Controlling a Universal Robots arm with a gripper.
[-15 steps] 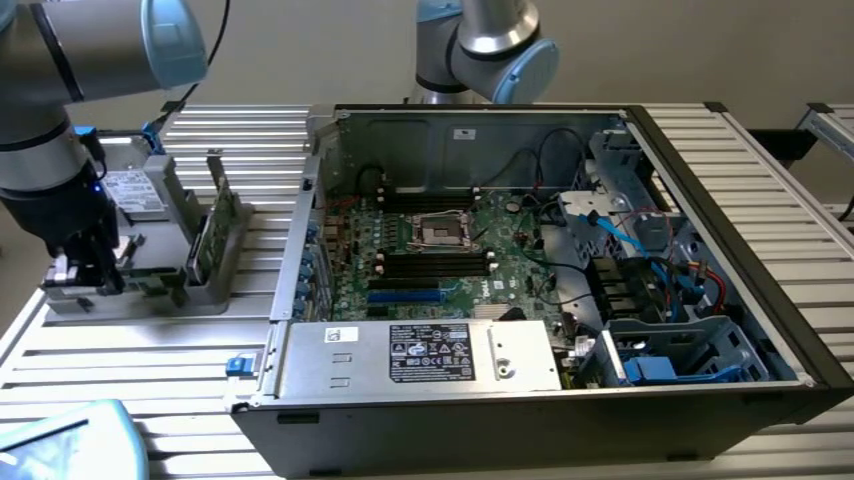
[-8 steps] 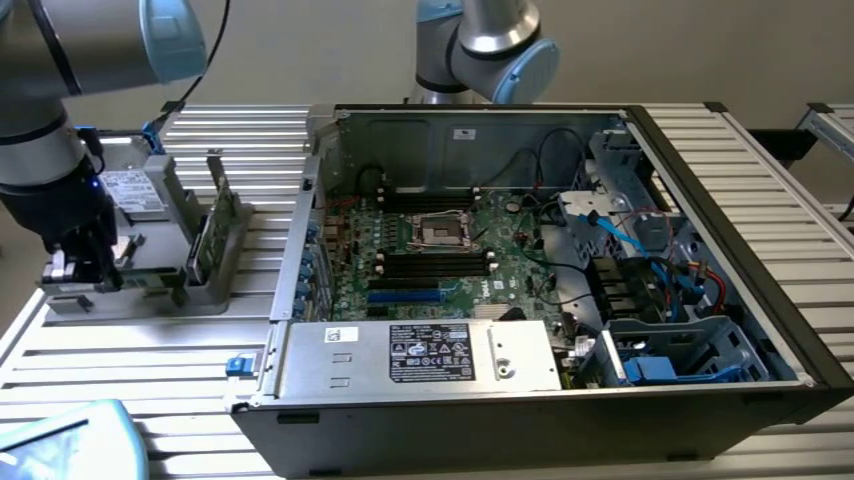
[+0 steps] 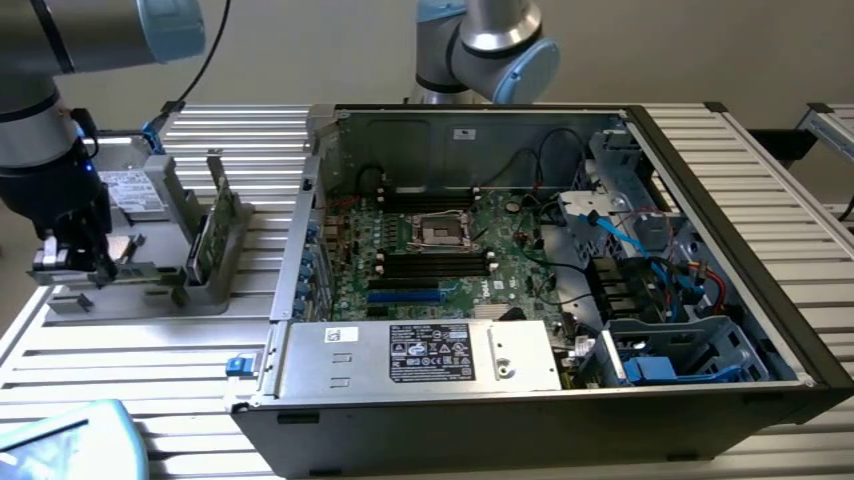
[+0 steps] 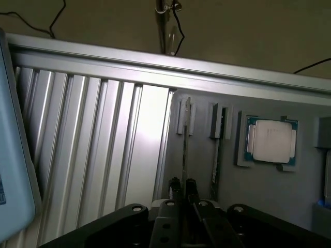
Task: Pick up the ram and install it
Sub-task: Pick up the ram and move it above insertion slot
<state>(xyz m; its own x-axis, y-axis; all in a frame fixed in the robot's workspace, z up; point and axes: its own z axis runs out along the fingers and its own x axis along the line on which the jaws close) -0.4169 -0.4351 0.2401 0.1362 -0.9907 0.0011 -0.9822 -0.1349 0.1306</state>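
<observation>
In the exterior view the arm [image 3: 40, 120] comes down at about nine o'clock, and its gripper [image 3: 74, 262] hangs low over the end of a grey parts tray [image 3: 134, 300] on the exterior view's left. From this side the jaws are too hidden by the wrist to read. Two thin boards [image 3: 211, 225] stand upright in the tray, at about three o'clock from the gripper and apart from it. Just beyond the tray, from the centre out to three o'clock, the open computer case [image 3: 747, 300] lies on the ribbed table [image 3: 120, 350]. The motherboard [image 3: 441, 250] is bare at its middle and a silver power supply [image 3: 427, 350] sits at six o'clock of the board. In the wrist view the two dark fingertips [image 4: 175, 187] are drawn nearly together. The ram [image 4: 185, 150], seen edge-on as a thin line, runs from a small grey bracket of the tray straight into the narrow gap between them, so the jaws are pinched on its edge. A second edge-on stick [image 4: 216, 155] stands parallel just beside it, and the square silver processor [image 4: 271, 140] lies flat in its recess beyond that stick, apart from the fingers.
</observation>
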